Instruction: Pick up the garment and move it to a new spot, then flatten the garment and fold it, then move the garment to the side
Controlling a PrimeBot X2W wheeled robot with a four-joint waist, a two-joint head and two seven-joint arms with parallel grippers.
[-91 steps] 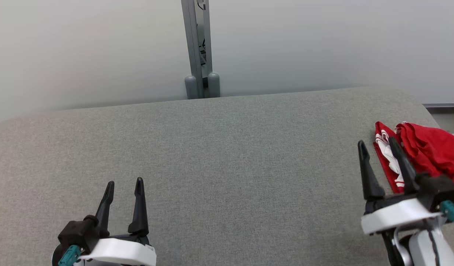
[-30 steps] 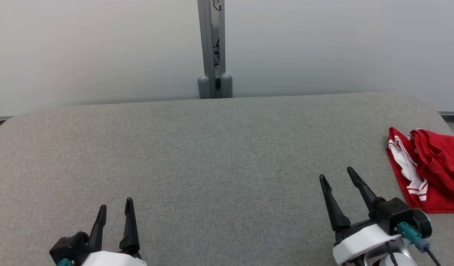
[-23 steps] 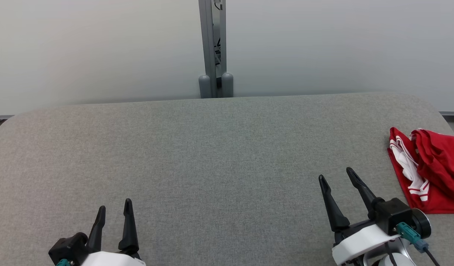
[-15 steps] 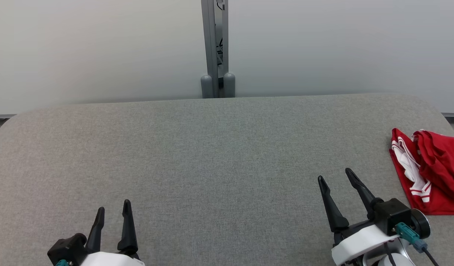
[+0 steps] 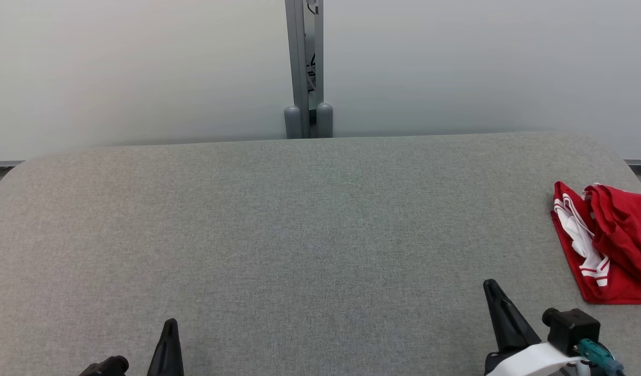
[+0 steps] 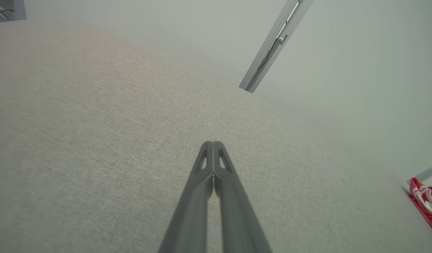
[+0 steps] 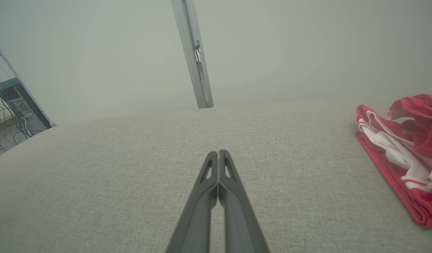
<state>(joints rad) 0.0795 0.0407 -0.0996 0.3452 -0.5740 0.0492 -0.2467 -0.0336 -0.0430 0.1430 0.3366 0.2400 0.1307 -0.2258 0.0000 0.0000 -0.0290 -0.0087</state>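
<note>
We look down on a grey cloth-covered table [image 5: 299, 235] and place everything else by it. The garment [image 5: 610, 245] lies at the table's right end, close to the right edge and about midway between the near and far sides. It is red with white stripes, rumpled rather than spread flat, and its right part runs past the edge of the head view. Nothing touches it.

Our left gripper [image 6: 213, 144] sits over the table's near left part. In the left wrist view its two dark fingers [image 6: 198, 189] are pressed together, tips meeting, with nothing between them. There the garment is a small red scrap at the table's far right end, well apart from the fingers.

Our right gripper [image 7: 218, 153] sits over the table's near right part, between the table's middle and the garment. Its fingers too are closed against each other, tip to tip, and they grip nothing. A white cuff [image 5: 529, 360] and a teal plug [image 5: 594, 351] show behind it in the head view. The garment lies on the table to the right of this gripper, near but apart.

Beyond the middle of the table's far edge a grey metal post [image 5: 304, 62] rises in front of a pale wall [image 5: 143, 68], with rounded grey caps [image 5: 324, 120] at its foot. Past the table's left side we see a computer [image 7: 15, 105] and loose cables [image 7: 1, 95].
</note>
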